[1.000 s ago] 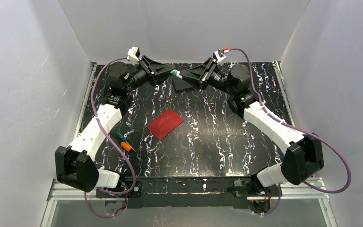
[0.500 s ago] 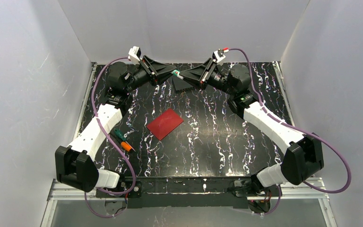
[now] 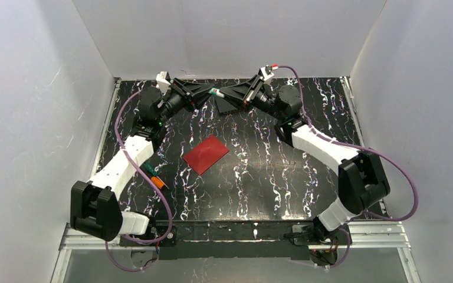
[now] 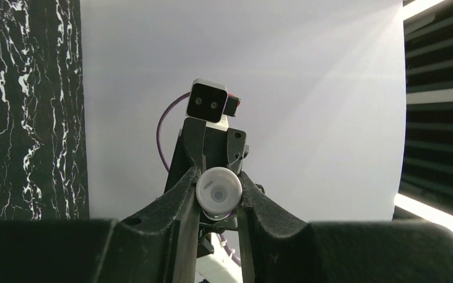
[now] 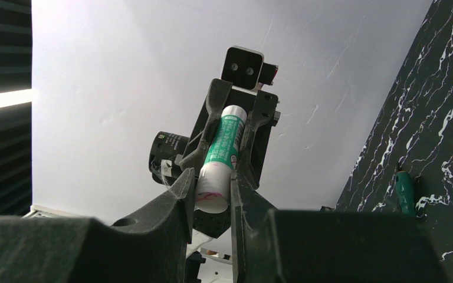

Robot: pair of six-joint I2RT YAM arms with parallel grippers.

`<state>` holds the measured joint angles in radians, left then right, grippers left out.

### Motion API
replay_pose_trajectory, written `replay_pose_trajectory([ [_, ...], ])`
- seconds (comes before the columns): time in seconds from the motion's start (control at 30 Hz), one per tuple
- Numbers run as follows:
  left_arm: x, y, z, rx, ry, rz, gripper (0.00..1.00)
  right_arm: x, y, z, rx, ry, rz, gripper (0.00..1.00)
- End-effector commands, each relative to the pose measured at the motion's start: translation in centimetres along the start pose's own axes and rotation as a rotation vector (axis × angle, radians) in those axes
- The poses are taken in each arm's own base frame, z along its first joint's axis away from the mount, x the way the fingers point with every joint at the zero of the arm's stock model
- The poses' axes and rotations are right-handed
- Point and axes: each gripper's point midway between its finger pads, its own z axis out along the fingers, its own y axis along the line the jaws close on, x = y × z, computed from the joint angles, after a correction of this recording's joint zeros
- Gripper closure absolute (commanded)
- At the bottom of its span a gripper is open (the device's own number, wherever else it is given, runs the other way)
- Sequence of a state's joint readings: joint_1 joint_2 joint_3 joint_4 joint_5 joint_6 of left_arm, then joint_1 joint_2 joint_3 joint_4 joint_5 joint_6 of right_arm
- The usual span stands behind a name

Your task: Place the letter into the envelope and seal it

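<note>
The dark red envelope lies flat on the black marbled table, a little left of the middle. The white letter is not in view. Both grippers meet at the back of the table, raised off the surface. My left gripper and my right gripper are each shut on one end of a green-and-white glue stick. In the left wrist view my gripper clamps the stick's round white end. In the right wrist view my gripper clamps the stick's white end, below the green label.
A dark ribbed block lies at the back, just under the right gripper. A green and orange tool lies beside the left forearm and shows in the right wrist view. White walls enclose the table on three sides.
Both grippers, still joined on the glue stick, have shifted slightly left and down. The right arm's elbow has swung inward. The envelope has not moved.
</note>
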<state>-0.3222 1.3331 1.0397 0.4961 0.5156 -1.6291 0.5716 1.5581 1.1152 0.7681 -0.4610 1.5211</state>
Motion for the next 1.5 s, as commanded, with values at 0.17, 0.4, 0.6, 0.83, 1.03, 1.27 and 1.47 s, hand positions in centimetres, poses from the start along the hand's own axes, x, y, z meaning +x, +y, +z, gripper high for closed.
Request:
replay_pose_trajectory([
  [0.17,6.7,-1.9,-1.8,0.033,0.257,-0.034,1.00,0.4,1.3,4.7,-0.063,-0.033,-0.046,0.99],
  [0.4,7.9,-3.9,-1.5,0.077,0.324,0.007,1.00,2.3,-3.3,6.1,0.122,0.019,-0.047,0.99],
  [0.6,9.1,-4.9,-1.5,0.110,0.414,0.012,1.00,2.5,-6.8,7.2,0.217,0.054,-0.043,0.99],
  [0.83,10.1,-6.0,-1.5,0.147,0.473,0.042,1.00,3.1,-9.1,7.7,0.286,0.093,-0.045,0.99],
  [1.03,8.5,-5.2,-1.5,0.136,0.433,0.084,1.00,0.3,-8.5,5.8,0.344,0.050,-0.192,0.99],
  [1.27,3.1,-1.0,-1.9,0.031,0.289,0.108,1.00,-6.8,-5.7,-2.5,0.348,-0.117,-0.228,0.79],
  [1.47,1.9,1.9,-1.3,-0.026,0.283,0.079,1.00,-8.3,-1.9,-8.0,0.411,-0.129,-0.362,0.22],
])
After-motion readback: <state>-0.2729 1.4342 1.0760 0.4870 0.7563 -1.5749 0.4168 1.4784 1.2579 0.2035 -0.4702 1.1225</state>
